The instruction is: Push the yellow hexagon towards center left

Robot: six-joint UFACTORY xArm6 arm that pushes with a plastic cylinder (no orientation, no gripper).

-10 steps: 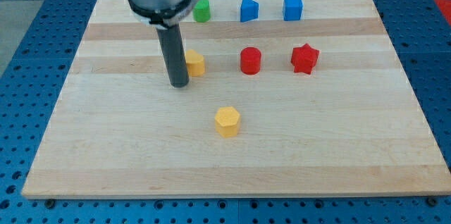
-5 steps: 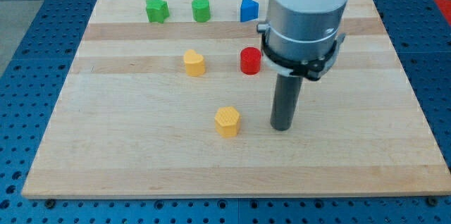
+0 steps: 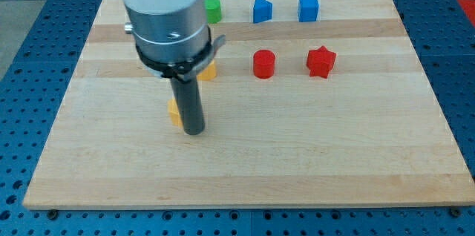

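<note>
My tip rests on the board's left half, below the middle row. The yellow hexagon sits just to the tip's left, touching the rod and mostly hidden behind it. A second yellow block peeks out from behind the arm's body, above and right of the tip; its shape is hidden.
A red cylinder and a red star stand in the middle row to the view's right. A green block and two blue blocks line the top edge. The wooden board ends near the view's bottom.
My tip has swept from the hexagon's right to the left. The yellow hexagon has moved left with it, from the board's centre to left of centre.
</note>
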